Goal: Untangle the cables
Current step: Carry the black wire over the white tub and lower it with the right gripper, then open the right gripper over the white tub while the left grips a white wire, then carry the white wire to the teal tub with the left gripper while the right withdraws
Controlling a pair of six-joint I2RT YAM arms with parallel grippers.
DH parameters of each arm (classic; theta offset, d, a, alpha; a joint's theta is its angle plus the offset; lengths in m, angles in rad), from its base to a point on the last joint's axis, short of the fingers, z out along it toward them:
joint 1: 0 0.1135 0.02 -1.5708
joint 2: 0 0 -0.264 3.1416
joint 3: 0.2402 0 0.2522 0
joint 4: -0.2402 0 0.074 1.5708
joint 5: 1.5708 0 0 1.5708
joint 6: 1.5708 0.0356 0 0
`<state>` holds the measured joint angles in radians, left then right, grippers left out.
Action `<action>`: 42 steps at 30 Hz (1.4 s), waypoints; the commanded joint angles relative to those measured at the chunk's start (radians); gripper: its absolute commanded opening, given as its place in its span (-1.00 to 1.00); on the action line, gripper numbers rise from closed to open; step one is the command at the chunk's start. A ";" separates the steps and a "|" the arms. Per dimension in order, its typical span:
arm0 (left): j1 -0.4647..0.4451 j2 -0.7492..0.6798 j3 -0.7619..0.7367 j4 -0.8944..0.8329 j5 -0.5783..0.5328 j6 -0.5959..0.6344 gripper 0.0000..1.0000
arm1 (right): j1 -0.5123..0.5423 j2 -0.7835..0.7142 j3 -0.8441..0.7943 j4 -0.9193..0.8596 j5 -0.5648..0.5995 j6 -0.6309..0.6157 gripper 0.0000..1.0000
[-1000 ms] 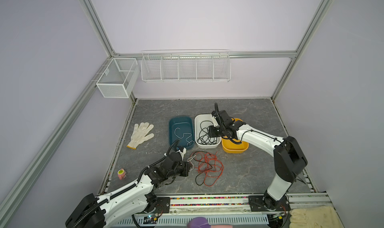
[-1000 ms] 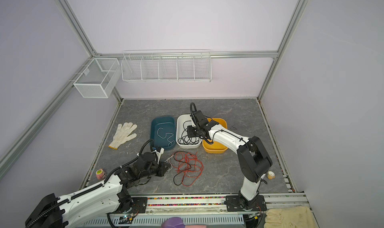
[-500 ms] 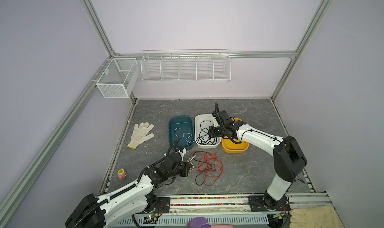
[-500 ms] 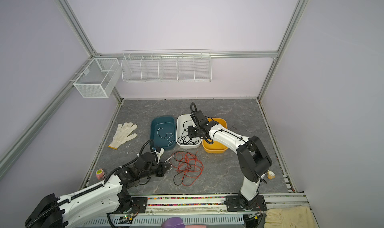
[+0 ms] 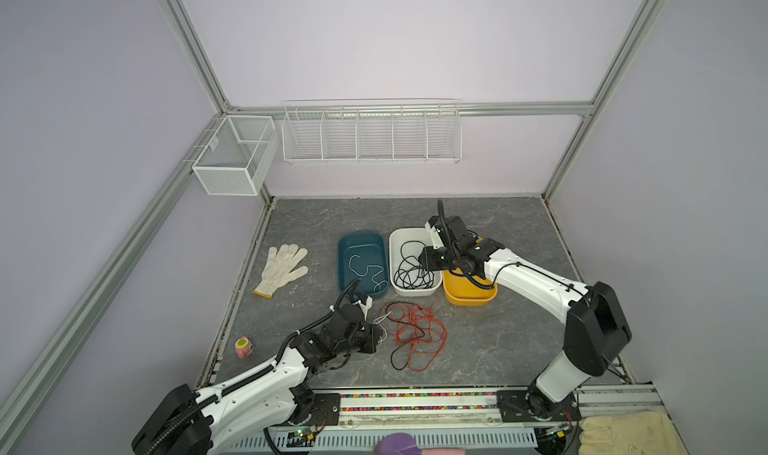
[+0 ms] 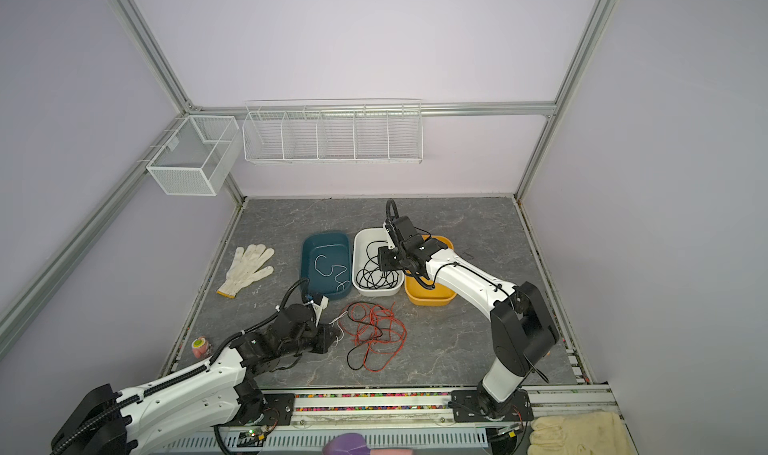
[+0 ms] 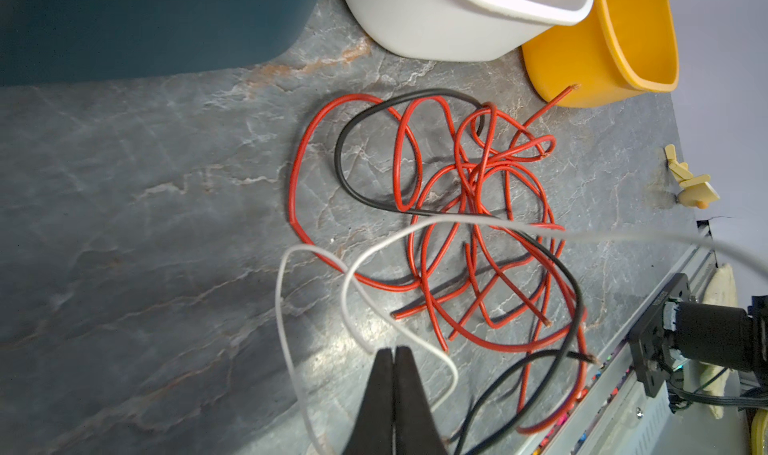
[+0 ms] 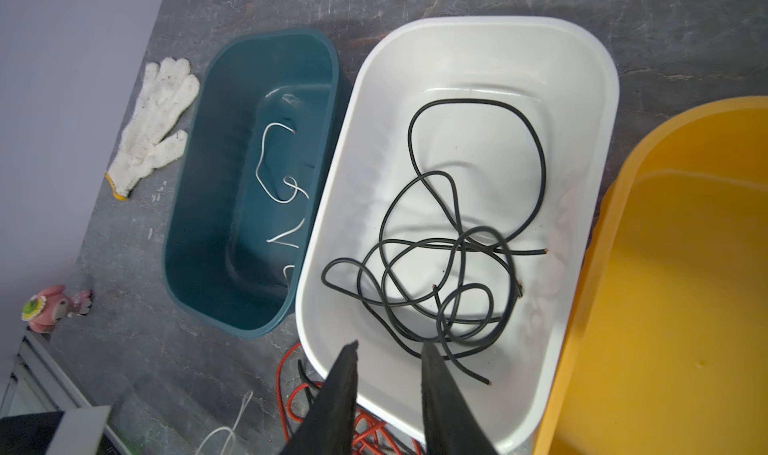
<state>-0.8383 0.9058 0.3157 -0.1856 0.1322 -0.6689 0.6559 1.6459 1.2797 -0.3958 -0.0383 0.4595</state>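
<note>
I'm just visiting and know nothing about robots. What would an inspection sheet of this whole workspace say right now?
Surface: grey marbled tabletop, no spills seen.
Job's things: red-and-black tangle on the tabletop; black cables in white tub; white wire in teal tub; no cable seen in yellow tub.
Clutter: white glove, pink toy.
Grippers: left tool shut on white cable beside the tangle; right tool open above white tub, holding nothing.
Cables: ribbed black hose on each arm, clear of the tangle.
Surroundings: wire basket and mesh box on the frame.
</note>
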 commanded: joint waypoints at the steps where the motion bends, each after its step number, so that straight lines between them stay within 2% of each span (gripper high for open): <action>1: -0.002 0.003 0.038 -0.017 0.000 0.015 -1.00 | 0.001 -0.036 -0.012 -0.011 0.017 -0.023 -0.55; 7: -0.003 0.003 0.050 -0.029 0.007 0.014 -1.00 | -0.001 -0.010 -0.012 -0.024 0.015 -0.033 -0.61; 12: -0.002 -0.020 0.077 -0.077 -0.007 0.020 -1.00 | 0.000 -0.051 -0.042 -0.028 0.039 -0.053 -0.56; 18: -0.002 -0.055 0.119 -0.153 -0.036 0.019 -1.00 | 0.000 -0.169 -0.107 -0.066 0.116 -0.104 -0.12; 21: -0.003 -0.069 0.149 -0.193 -0.047 0.022 -1.00 | -0.001 -0.246 -0.150 -0.092 0.143 -0.120 0.27; 31: -0.002 -0.116 0.306 -0.379 -0.090 0.060 -1.00 | 0.028 -0.591 -0.326 -0.196 0.207 -0.113 0.73; 35: -0.002 -0.099 0.431 -0.497 -0.128 0.102 -1.00 | 0.031 -0.722 -0.366 -0.259 0.195 -0.081 0.89; 36: -0.003 -0.091 0.468 -0.525 -0.136 0.116 -1.00 | 0.031 -0.754 -0.372 -0.277 0.196 -0.073 1.00; 38: -0.002 -0.068 0.536 -0.570 -0.167 0.153 -1.00 | 0.032 -0.807 -0.375 -0.316 0.208 -0.066 0.77; 42: -0.002 -0.018 0.639 -0.631 -0.294 0.243 -1.00 | 0.031 -0.889 -0.349 -0.417 0.232 -0.061 0.77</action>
<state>-0.8383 0.8589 0.8928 -0.7048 -0.0429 -0.5247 0.6827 0.8017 0.9207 -0.7052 0.1638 0.3855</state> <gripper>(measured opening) 0.050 0.885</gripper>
